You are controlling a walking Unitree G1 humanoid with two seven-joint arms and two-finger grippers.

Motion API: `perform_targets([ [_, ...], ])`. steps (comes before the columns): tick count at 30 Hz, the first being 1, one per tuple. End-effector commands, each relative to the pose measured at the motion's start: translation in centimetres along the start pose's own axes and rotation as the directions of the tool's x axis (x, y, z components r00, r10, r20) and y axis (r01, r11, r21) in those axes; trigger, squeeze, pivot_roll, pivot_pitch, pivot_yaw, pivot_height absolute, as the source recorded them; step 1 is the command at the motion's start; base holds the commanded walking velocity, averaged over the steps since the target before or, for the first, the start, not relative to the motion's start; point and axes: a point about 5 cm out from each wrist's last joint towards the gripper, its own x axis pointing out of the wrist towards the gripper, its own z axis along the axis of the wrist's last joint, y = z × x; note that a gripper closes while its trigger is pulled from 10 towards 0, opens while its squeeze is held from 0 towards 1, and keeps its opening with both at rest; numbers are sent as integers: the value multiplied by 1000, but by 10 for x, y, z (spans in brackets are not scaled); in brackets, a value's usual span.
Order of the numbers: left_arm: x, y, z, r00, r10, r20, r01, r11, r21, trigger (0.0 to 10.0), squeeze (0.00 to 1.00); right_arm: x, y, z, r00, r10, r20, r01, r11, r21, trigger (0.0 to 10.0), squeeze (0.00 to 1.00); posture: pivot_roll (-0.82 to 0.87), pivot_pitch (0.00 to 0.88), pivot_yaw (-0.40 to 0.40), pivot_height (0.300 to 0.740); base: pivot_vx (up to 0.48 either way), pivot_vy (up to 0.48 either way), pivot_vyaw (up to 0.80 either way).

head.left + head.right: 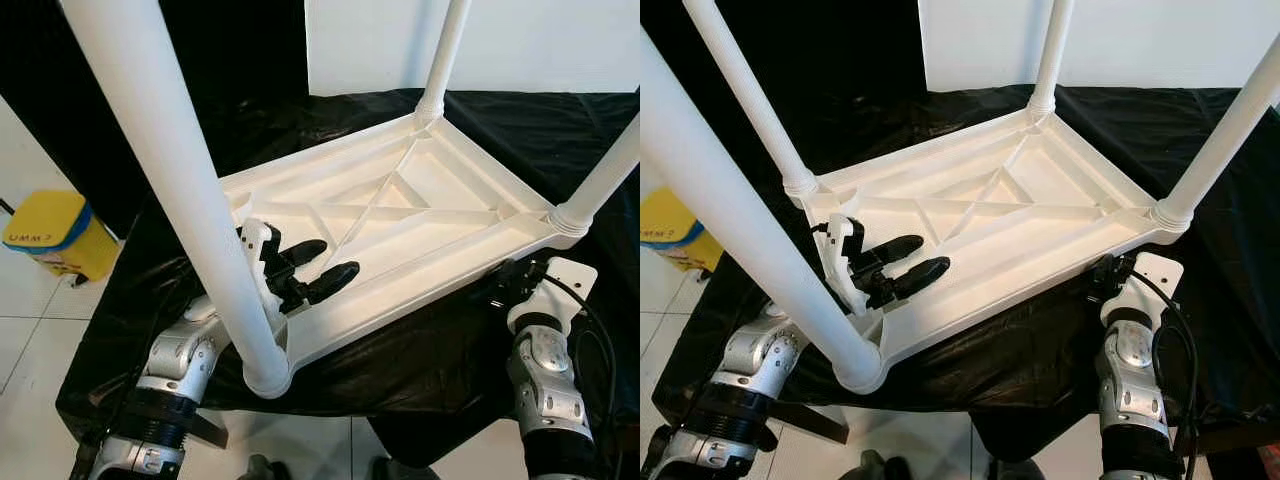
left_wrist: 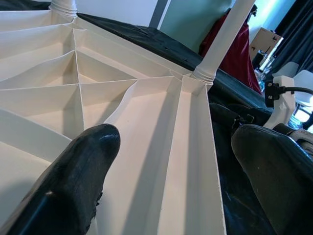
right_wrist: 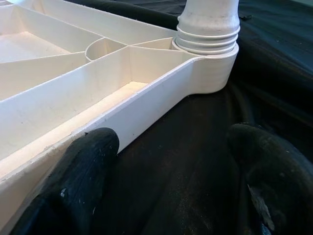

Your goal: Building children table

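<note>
The white table top (image 1: 400, 215) lies upside down on the black cloth (image 1: 400, 350), all four legs (image 1: 170, 180) screwed in and pointing up — ribs exposed for assembly. At its near left corner the left gripper (image 1: 305, 270) reaches over the rim, fingers parted, holding nothing. At its near right edge the right gripper (image 3: 166, 176) waits beside the rim — spread wide and empty, probably ready to lift.
</note>
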Motion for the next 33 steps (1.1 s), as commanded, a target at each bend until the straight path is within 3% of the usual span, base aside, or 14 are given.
perform_targets([
  [1, -1, -1, 1, 998, -64, -5, 64, 998, 19, 10000, 0, -2, 11, -3, 998, 58, -7, -58, 998, 7, 10000, 0, -177, 88, 36, 740, 0, 0, 0],
  [19, -7, 12, 6, 999, 37, 14, -38, 998, 56, 10000, 0, 4, 24, 1, 995, 103, 17, -103, 995, 7, 10000, 0, -101, 87, 26, 740, 0, 0, 0],
  [26, -3, 16, 1, 992, 125, 34, -127, 989, 74, 10000, 0, 5, 22, -2, 995, 99, 12, -99, 995, -4, 10000, 0, -47, 80, -25, 740, 0, 0, 0],
  [33, -6, 17, -1, 989, 141, 42, -144, 987, 75, 10000, 0, 6, 21, -3, 995, 100, 8, -100, 995, -7, 10000, 0, -41, 82, -31, 740, 0, 0, 0],
])
